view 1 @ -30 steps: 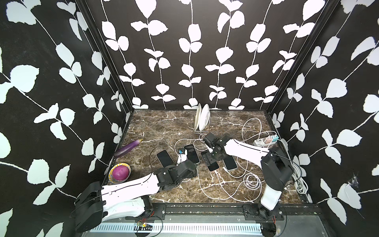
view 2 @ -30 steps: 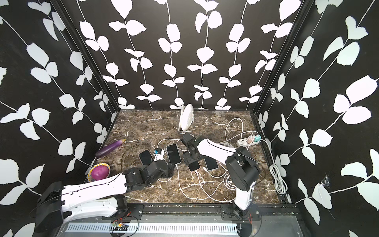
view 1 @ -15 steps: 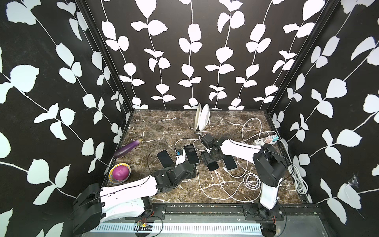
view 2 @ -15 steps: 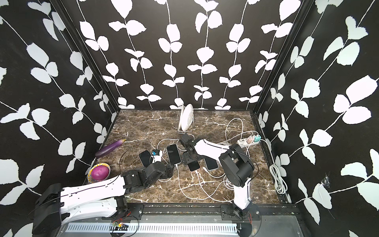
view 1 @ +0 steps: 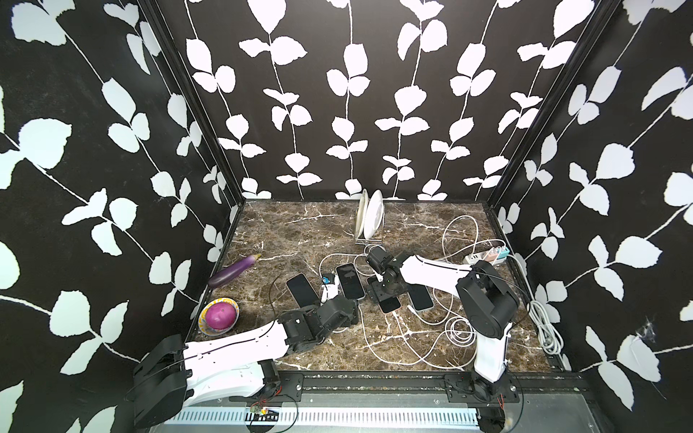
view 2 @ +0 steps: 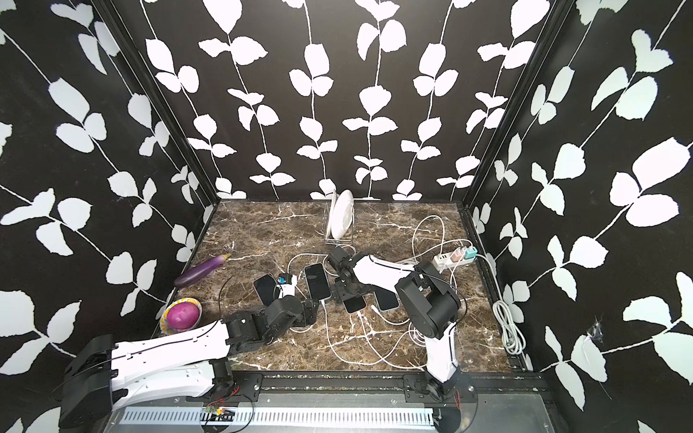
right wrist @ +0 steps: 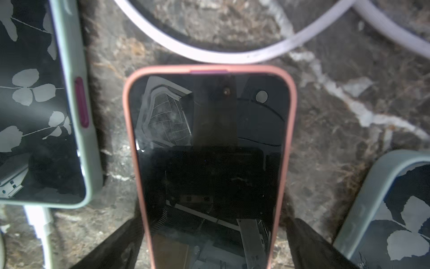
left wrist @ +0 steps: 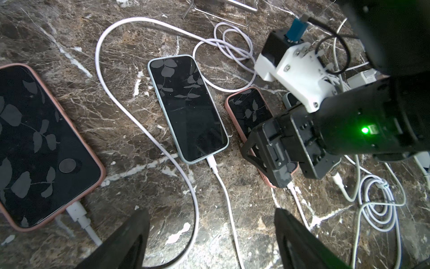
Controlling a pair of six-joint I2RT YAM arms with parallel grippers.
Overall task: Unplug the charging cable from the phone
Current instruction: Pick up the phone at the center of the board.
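Note:
Several dark-screened phones lie in a row on the marble table point(view 1: 300, 225). My right gripper point(view 1: 388, 291) point(right wrist: 213, 235) is open and low over the middle pink-cased phone point(right wrist: 209, 151) point(left wrist: 249, 109) point(view 2: 354, 304). One finger stands at each long side of that phone. Its white charging cable point(left wrist: 293, 192) leaves the near end, with the plug in view clear of the gripper. My left gripper point(view 1: 347, 311) point(left wrist: 211, 233) is open just in front of the green-cased phone point(left wrist: 188, 109) point(view 1: 349, 280). That phone's white cable point(left wrist: 223, 193) runs between the left fingers point(left wrist: 130, 235), untouched.
Another pink-cased phone point(view 1: 300, 290) lies at the left and a green-cased phone point(view 1: 420, 298) at the right. A plate rack point(view 1: 369, 219) stands behind. A power strip point(view 1: 487, 256), coiled cables point(view 1: 459, 331), an eggplant point(view 1: 234, 271) and a bowl point(view 1: 219, 316) surround the phones.
The right arm's elbow has shifted slightly to the left, while its gripper stays over the pink-cased phone. The left gripper has hardly moved. Both grippers remain open.

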